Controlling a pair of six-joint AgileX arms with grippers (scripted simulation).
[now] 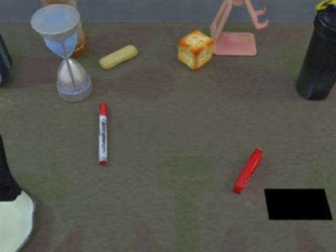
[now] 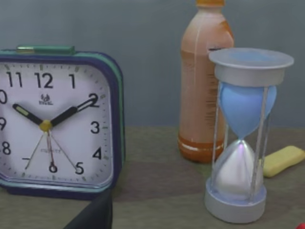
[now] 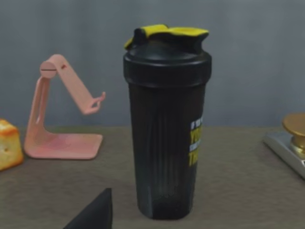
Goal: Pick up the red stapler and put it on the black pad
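Nothing is grasped yet: the slim glossy red stapler (image 1: 248, 170) lies slanted on the counter (image 1: 173, 210) at about four o'clock, just beside the flat matte black pad (image 1: 297, 204) but apart from it. Next I judge my right arm should descend over it, aligned across its slant. Neither end effector shows plainly; I cannot tell their state. The right wrist view shows the black shaker bottle's (image 3: 167, 138) yellow lid.

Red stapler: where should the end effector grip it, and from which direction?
Probably from straight above, closing across the narrow width at mid-length. The red stapler lies flat and diagonal, clear of the black pad, so turn the fingers square to its long axis.
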